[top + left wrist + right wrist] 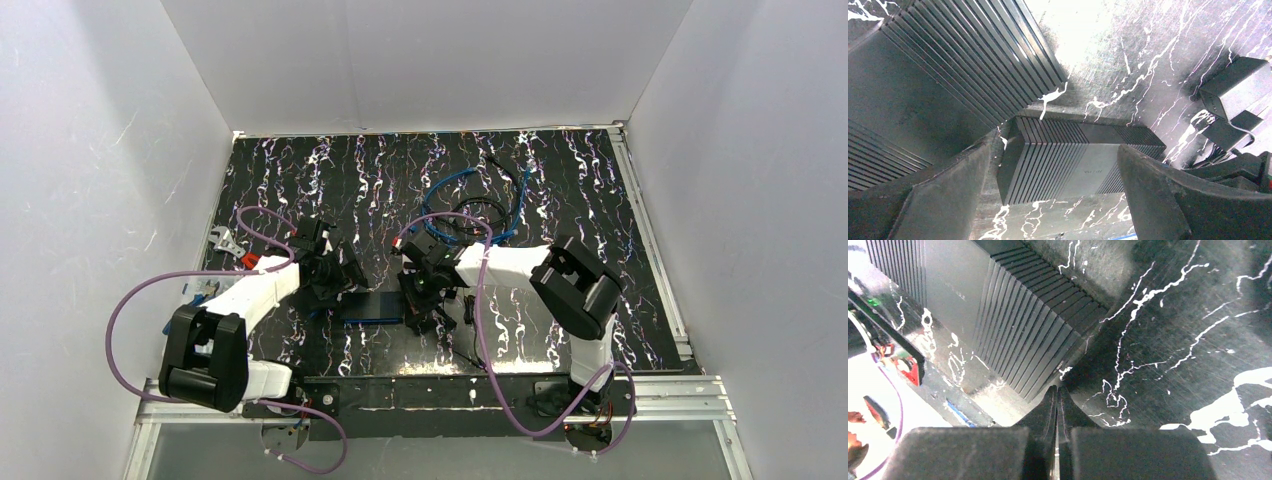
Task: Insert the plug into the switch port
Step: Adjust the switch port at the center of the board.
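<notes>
The switch (368, 305) is a flat black ribbed box lying between the two arms. In the left wrist view the switch (1083, 160) sits between the fingers of my left gripper (1057, 147), which stands wide open and holds nothing. My left gripper (338, 280) hangs over the switch's left end. My right gripper (422, 308) is at the switch's right end. Its fingers (1050, 405) are pressed shut with nothing between them, the right gripper (1057, 390) tips just off a corner of the switch (1018, 340). The plug is not in view.
A blue cable (470, 190) and a black cable (478, 212) lie coiled behind the right arm. A thin blue line (375, 320) runs along the switch's near side. Small red and silver tools (238, 252) sit at the left edge. White walls enclose the table; a metal rail (430, 392) crosses the front.
</notes>
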